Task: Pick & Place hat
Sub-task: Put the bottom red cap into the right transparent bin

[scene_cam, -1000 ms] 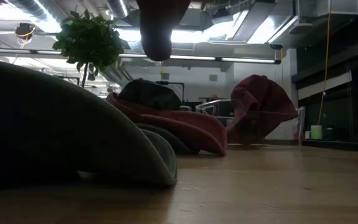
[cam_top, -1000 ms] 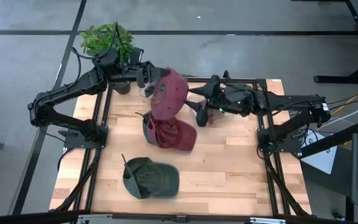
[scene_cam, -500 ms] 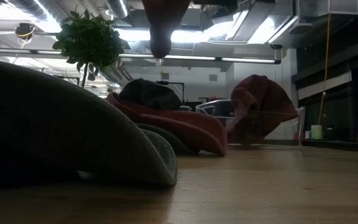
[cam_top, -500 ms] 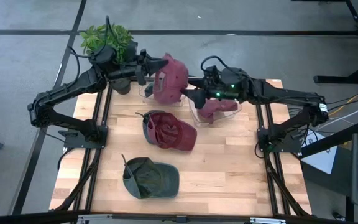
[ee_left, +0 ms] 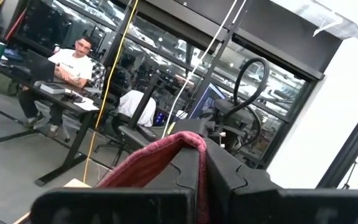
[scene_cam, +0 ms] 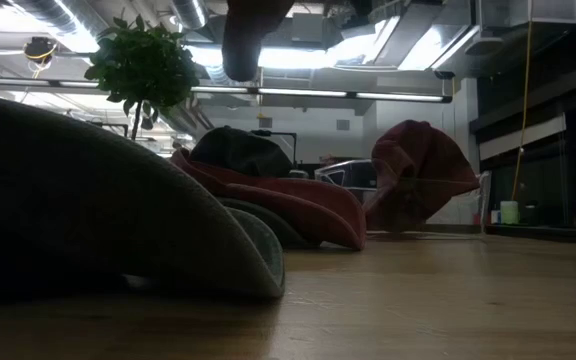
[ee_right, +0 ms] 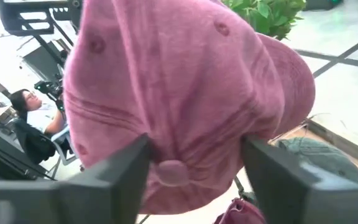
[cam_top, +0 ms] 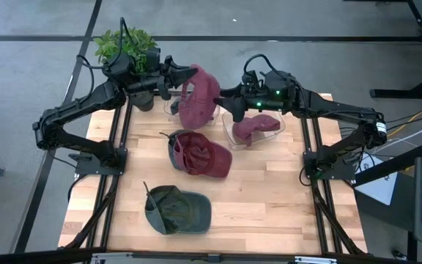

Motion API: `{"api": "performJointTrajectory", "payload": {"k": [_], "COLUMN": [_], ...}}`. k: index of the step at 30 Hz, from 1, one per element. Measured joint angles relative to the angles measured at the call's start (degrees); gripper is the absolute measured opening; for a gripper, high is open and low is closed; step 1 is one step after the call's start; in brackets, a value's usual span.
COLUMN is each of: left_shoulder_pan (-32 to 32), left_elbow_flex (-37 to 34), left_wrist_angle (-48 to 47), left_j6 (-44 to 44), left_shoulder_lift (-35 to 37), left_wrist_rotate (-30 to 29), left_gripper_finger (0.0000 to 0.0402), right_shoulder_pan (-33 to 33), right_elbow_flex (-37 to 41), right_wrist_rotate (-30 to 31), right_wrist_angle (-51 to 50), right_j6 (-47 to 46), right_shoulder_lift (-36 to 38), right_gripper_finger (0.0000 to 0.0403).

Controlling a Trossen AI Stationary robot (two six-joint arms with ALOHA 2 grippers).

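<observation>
A maroon hat [cam_top: 198, 97] hangs upright in the air above the table's far edge.

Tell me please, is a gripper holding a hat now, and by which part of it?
The left gripper is shut on the raised maroon cap, pinching its fabric edge. The right gripper is open around its crown, not closed.

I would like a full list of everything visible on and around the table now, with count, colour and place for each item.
held cap: one, maroon, hanging above the table's far edge
cap in bin: one, maroon, inside the clear bin, far right of centre
cap on table: one, maroon, table centre
green cap: one, dark green, near edge
plant: one, green, far left corner
table: one, light wood
left gripper: shut on the held cap
right gripper: open, by the held cap
</observation>
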State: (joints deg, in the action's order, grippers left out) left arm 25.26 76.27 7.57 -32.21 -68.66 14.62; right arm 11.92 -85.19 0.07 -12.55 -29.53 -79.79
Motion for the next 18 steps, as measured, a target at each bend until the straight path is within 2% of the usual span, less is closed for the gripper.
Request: {"api": "performJointTrajectory", "payload": {"k": [6,9,14,18], "left_shoulder_pan": [0.00,-0.02,0.00,-0.02], "left_elbow_flex": [0.00,0.00,0.00,0.00], "left_wrist_angle": [-0.02,-0.25,-5.27,-11.91], "left_j6": [0.00,0.02,2.23,3.06], "left_shoulder_lift": [0.00,-0.02,0.04,0.33], "left_wrist_rotate": [0.19,0.78,1.71,1.76], "left_gripper_finger": [0.0008,0.0008,0.0014,0.0040], "right_shoulder_pan": [0.00,0.00,0.00,-0.02], "right_elbow_flex": [0.00,0.00,-0.01,0.00], "right_wrist_rotate": [-2.44,-2.72,-3.09,-3.34], "right_wrist_angle": [0.01,0.00,-1.71,-7.03], "right_j6": [1.77,3.51,4.73,4.67], "right_shoulder_lift": [0.00,0.00,0.22,1.76], "right_gripper_finger": [0.0078,0.0027,0.0033,0.0040]}}
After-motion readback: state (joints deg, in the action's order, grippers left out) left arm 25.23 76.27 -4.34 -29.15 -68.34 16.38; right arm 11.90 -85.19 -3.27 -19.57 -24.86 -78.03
